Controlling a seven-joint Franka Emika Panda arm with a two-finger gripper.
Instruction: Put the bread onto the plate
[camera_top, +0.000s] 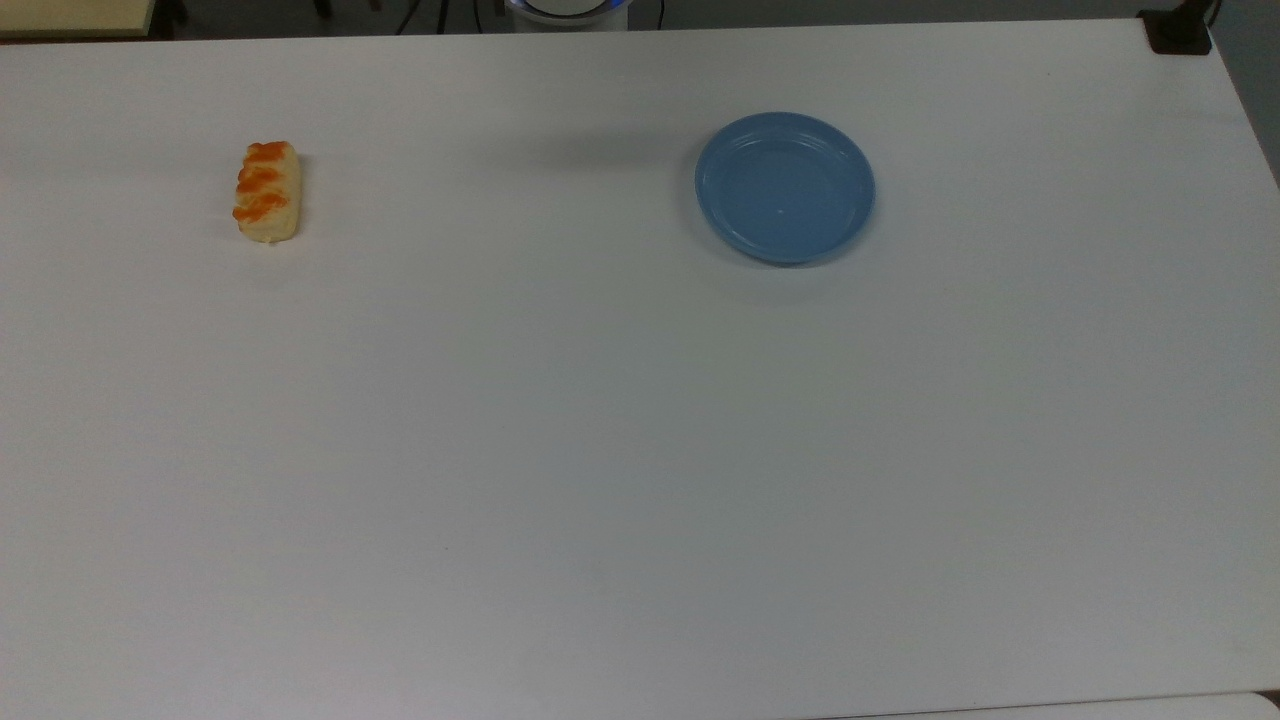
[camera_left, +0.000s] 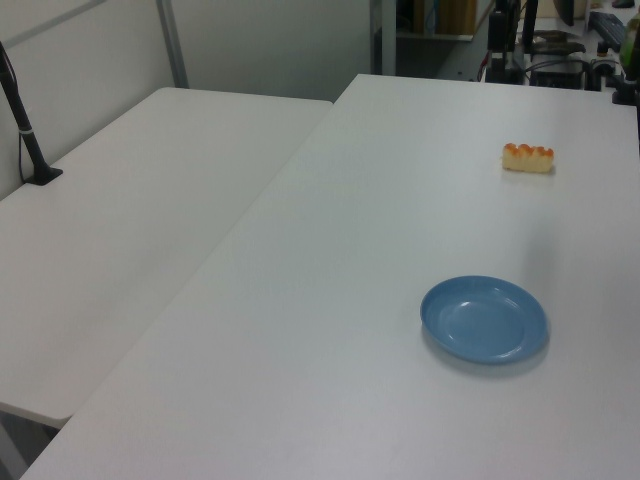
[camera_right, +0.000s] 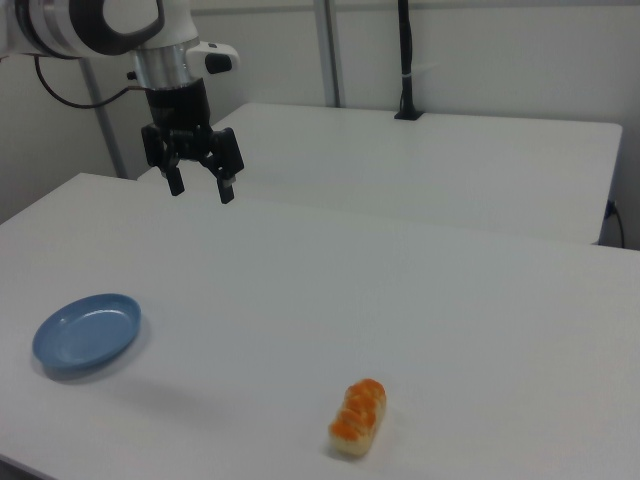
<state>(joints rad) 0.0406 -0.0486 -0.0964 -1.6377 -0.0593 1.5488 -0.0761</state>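
The bread (camera_top: 267, 192), a small pale-yellow roll with orange stripes, lies on the white table at the top view's far left; it also shows as the bread (camera_left: 528, 157) and the bread (camera_right: 357, 417). The round blue plate (camera_top: 785, 187) sits empty right of centre in the top view, seen too as the plate (camera_left: 485, 319) and the plate (camera_right: 86, 332). In the right view my gripper (camera_right: 200, 189) hangs open high above the table, between the plate and the bread, holding nothing.
A second white table (camera_left: 130, 220) adjoins the work table on the left view's left. A black post (camera_left: 25, 135) stands on it, and another black mount (camera_top: 1180, 30) sits at the top view's top right corner. The robot base (camera_top: 565, 10) is at the far edge.
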